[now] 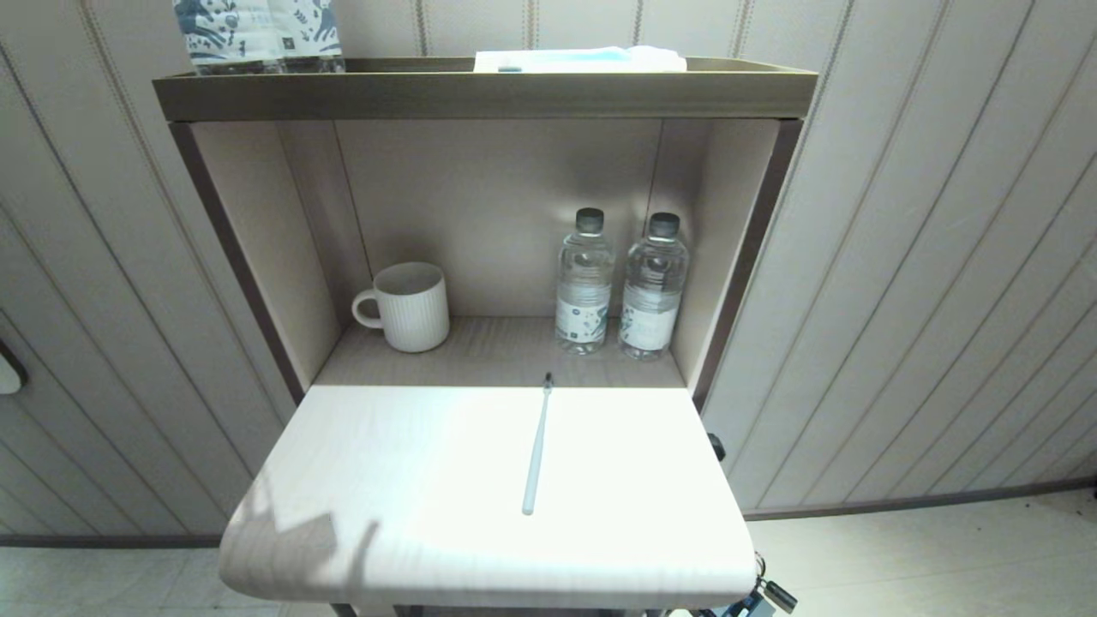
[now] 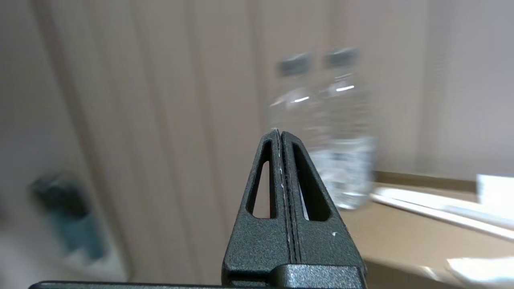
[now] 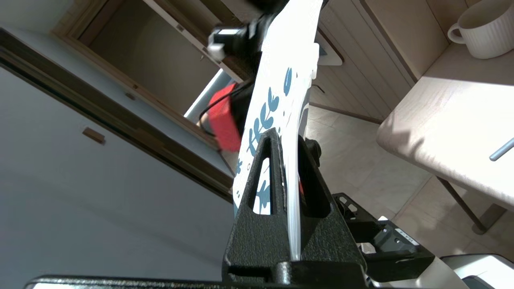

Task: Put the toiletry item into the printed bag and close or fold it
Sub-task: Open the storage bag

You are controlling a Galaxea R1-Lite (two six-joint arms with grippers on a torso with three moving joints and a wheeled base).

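Smooth pale wooden flap [image 1: 386,463] under thin straight toothbrush [image 1: 537,446]; floral plastic pouch [image 3: 277,92] in right gripper [image 3: 286,138].

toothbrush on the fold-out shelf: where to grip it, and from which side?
Grip the toothbrush mid-handle, coming straight down from above with the fingers across its width. It lies flat on the white shelf, dark bristle head toward the bottles, with bare surface on both sides. The left gripper is shut and empty, so probably the one to use; the right gripper holds the printed bag.
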